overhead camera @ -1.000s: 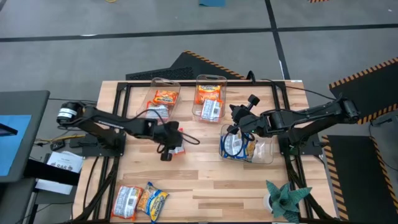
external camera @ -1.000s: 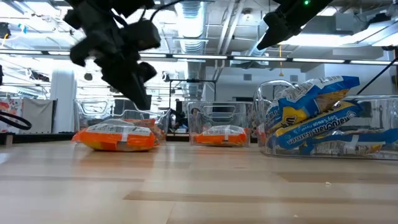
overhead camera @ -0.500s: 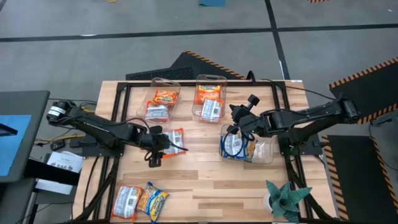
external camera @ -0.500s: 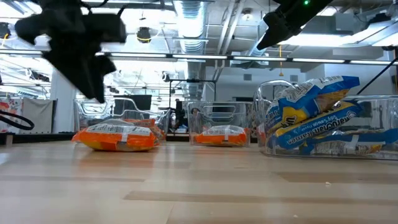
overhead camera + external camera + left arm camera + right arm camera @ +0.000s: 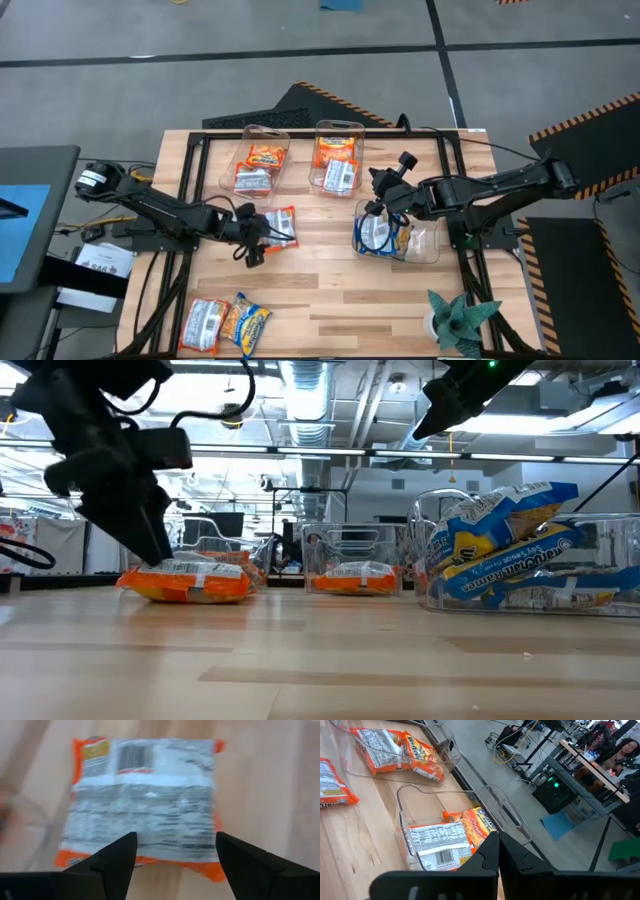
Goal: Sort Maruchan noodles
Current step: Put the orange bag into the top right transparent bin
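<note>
An orange Maruchan packet lies flat on the table's middle left, silver back up. My left gripper hovers open at the packet's left end, one finger on either side of that end, apart from it. My right gripper hangs shut and empty above the right clear bin, which holds blue-yellow packets. Two far bins hold orange packets. Two more packets lie at the near left.
A small potted plant stands at the near right corner. Black frame rails run along the table's sides. Bare wood lies across the middle and near part of the table.
My left gripper has opened above the orange packet, drawing back toward the table's left edge and sinking a little while rolling its wrist. The packet stays flat on the table.
</note>
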`<state>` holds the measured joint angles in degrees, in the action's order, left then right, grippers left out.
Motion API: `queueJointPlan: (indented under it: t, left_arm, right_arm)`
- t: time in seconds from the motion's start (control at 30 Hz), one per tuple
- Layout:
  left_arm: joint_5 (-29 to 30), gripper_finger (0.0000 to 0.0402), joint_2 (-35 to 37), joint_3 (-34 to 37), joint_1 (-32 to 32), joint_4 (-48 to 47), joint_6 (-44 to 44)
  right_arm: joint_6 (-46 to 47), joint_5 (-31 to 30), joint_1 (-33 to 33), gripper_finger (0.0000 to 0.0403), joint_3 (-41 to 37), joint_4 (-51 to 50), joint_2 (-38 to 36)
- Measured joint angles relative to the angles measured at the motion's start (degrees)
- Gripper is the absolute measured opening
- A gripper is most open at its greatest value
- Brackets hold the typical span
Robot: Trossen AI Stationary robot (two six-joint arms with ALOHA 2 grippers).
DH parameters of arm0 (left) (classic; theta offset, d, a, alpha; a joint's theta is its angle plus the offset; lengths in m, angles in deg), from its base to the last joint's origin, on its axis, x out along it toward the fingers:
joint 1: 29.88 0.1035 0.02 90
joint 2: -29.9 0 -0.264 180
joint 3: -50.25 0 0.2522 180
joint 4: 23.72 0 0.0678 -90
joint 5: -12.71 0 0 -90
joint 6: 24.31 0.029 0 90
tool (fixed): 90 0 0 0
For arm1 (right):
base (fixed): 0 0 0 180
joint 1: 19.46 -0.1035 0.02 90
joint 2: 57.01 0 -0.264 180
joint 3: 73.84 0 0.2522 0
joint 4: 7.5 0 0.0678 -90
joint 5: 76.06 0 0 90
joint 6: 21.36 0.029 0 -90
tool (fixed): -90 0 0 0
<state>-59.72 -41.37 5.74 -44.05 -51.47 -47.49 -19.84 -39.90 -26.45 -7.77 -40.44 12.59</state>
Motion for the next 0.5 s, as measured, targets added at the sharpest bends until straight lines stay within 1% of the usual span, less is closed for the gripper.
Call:
queueJointPlan:
  t: [0.1, 0.17, 0.3, 0.43, 0.5]
  left_arm:
    - [3.8, 0.026, -0.5, 0.5, 0.0, 0.0, 0.0]
    - [5.1, 0.026, -1.0, 1.1, 0.0, 1.0, 0.0]
    - [5.4, 0.026, -3.8, 1.3, 0.0, 3.8, 0.2]
    - [3.9, 0.0259, -8.3, 1.3, 0.0, 8.2, 2.9]
    - [4.0, 0.0252, -10.8, 1.3, 0.0, 10.1, 3.1]
  right_arm:
    - [0.0, 0.0, 0.0, 0.0022, 0.0, 0.0, 0.0]
    - [0.0, 0.0, 0.0, 0.0022, 0.0, 0.0, 0.0]
    - [0.0, 0.0, 0.0, 0.0022, 0.0, 0.1, 0.0]
    - [0.0, 0.0, 0.0, 0.0022, 0.0, 0.2, 0.0]
    - [0.0, 0.0, 0.0, 0.0022, 0.0, 0.2, 0.0]
